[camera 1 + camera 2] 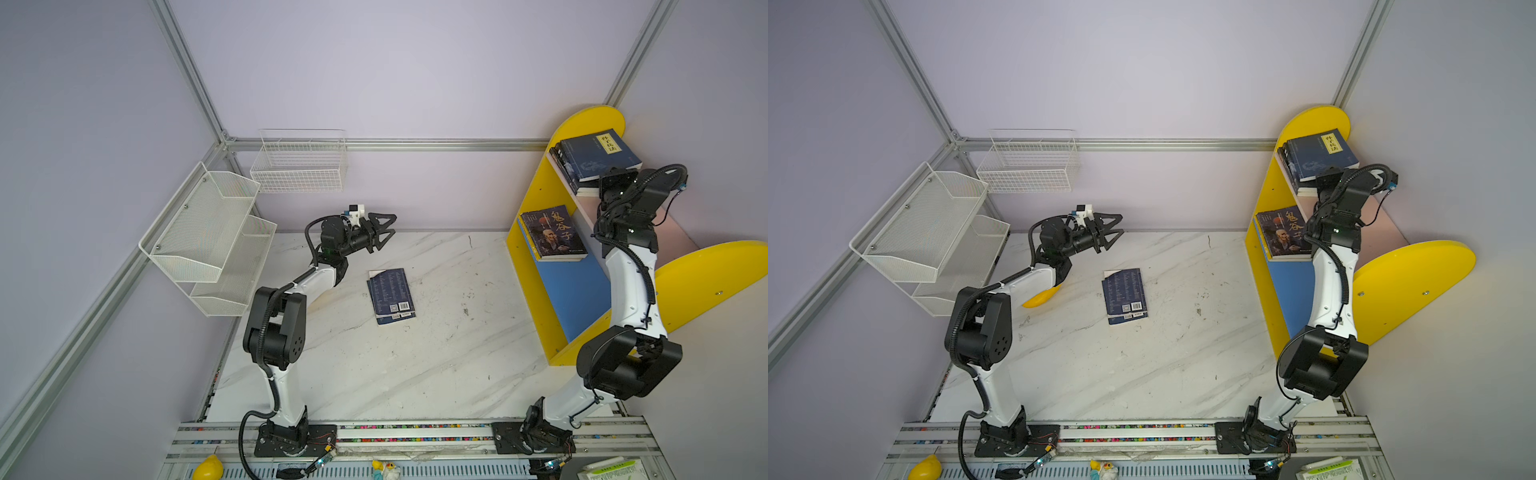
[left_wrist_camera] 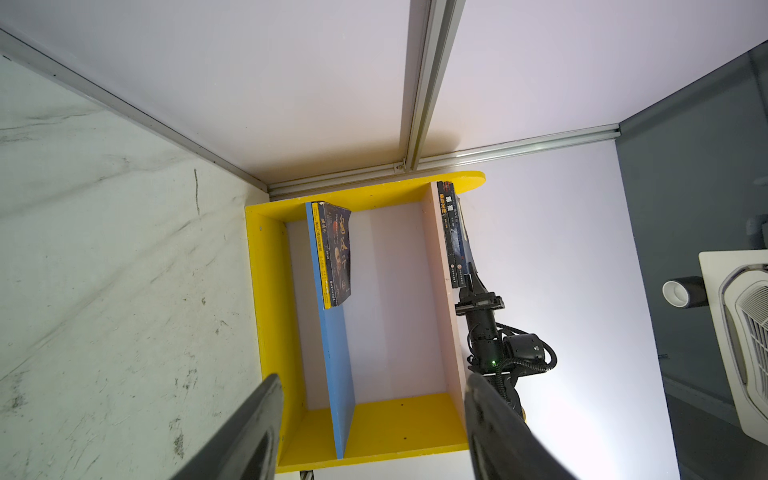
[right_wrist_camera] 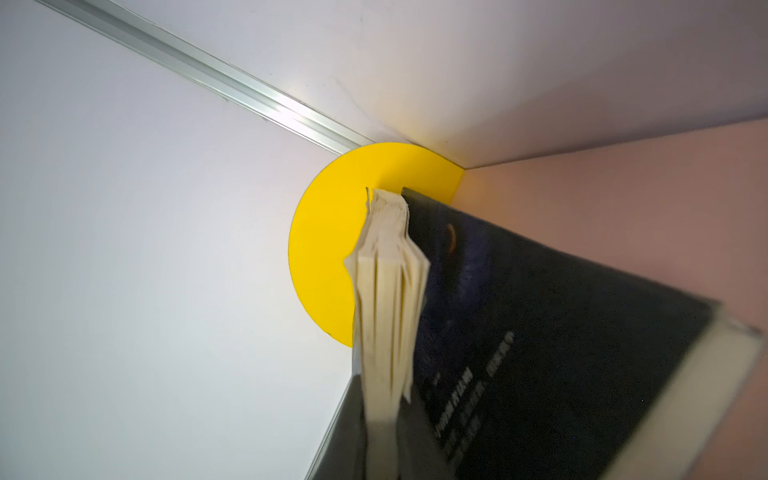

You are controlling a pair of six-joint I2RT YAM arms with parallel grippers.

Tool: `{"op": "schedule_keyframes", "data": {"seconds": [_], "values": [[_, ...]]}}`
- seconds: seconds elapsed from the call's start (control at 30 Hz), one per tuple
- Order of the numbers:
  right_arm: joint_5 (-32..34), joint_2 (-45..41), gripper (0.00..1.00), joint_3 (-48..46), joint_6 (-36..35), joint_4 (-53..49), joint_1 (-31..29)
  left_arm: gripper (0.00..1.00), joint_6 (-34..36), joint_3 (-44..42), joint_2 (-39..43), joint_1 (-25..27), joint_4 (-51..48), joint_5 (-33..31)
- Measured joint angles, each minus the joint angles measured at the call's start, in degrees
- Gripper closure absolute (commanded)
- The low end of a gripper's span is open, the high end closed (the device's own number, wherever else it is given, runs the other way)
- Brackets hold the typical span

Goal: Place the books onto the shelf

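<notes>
- A two-tier wooden shelf with rounded yellow side panels point(image 1: 715, 282) stands at the right rear of the white marble tabletop point(image 1: 415, 374). Its pink upper board point(image 1: 1387, 239) sits above its blue lower board point(image 1: 577, 299).
- A stack of dark paperbacks lies flat on the pink upper board, against the far yellow panel. The top one is a navy book with a yellow title label point(image 1: 598, 156).
- On the blue lower board, a black book with large orange characters point(image 1: 552, 232) tops a second small stack. The left wrist view shows a yellow spine point(image 2: 321, 266) beneath it.
- Two more navy paperbacks lie stacked flat on the tabletop, back covers and barcodes up. They are between the two arms and well apart from the shelf.
- The right gripper point(image 2: 469, 276) reaches to the near edge of the upper stack. Its jaws are closed on the top book's edge.
- Fanned cream pages point(image 3: 386, 299) and a dark cover fill the right wrist view.
- The left gripper point(image 1: 390, 226) hovers above the tabletop behind the lying paperbacks. Its jaws are spread open and empty, pointing toward the shelf.
- A white mesh tiered rack point(image 1: 208, 232) and a white wire basket point(image 1: 299, 164) hang on the walls at the left.
- A yellow banana point(image 1: 1040, 297) lies on the tabletop beside the left arm.
</notes>
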State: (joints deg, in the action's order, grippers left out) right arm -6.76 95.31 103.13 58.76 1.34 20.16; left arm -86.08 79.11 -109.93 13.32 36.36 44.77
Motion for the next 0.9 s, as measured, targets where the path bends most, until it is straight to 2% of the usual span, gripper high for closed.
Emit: {"op": "schedule_keyframes", "data": {"seconds": [0.27,0.43,0.63,0.77,0.9], "values": [[0.11,0.17,0.85,0.48,-0.17,-0.85,-0.63,0.32,-0.31,0.0,-0.48,0.0,0.09,-0.02],[0.81,1.29,0.59,2.91,-0.98,-1.79,-0.83,0.32,-0.33,0.0,-0.66,0.0,0.24,-0.02],[3.02,1.9,0.42,6.99,-2.86,-6.8,-1.11,0.31,-0.35,0.0,-0.66,0.0,0.5,-0.02],[3.39,4.7,0.34,13.77,-4.52,-12.96,-1.25,0.31,-0.59,0.0,-0.85,0.0,1.4,-0.02],[3.37,5.75,0.31,16.65,-5.35,-16.76,-1.62,0.31,-1.4,0.0,-1.09,0.0,2.32,-0.02]]}}
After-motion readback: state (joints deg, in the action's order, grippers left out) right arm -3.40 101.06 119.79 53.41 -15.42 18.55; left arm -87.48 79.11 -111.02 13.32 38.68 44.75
